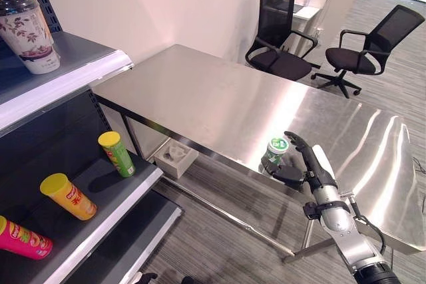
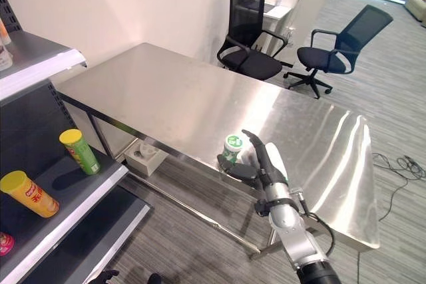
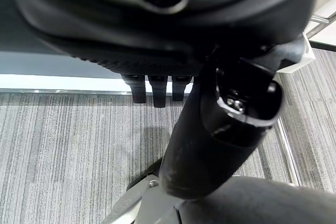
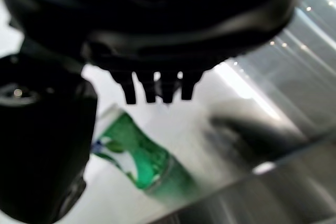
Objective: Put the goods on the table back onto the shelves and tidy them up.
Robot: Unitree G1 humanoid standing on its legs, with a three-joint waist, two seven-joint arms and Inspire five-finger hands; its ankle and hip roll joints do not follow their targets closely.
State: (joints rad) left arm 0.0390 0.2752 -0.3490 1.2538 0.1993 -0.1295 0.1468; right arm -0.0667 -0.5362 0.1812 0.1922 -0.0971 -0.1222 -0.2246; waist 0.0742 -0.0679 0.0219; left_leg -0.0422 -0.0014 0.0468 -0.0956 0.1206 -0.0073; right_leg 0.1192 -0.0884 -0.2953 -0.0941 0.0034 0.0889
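My right hand (image 1: 303,164) is open beside the green cup (image 1: 274,151), fingers straight behind it and thumb low in front, not yet closed. The cup stands upright near the steel surface's (image 1: 219,98) front edge. I judge this the reach-to-grasp step; next I must close round it, lift, then carry it to the shelves (image 1: 100,184).
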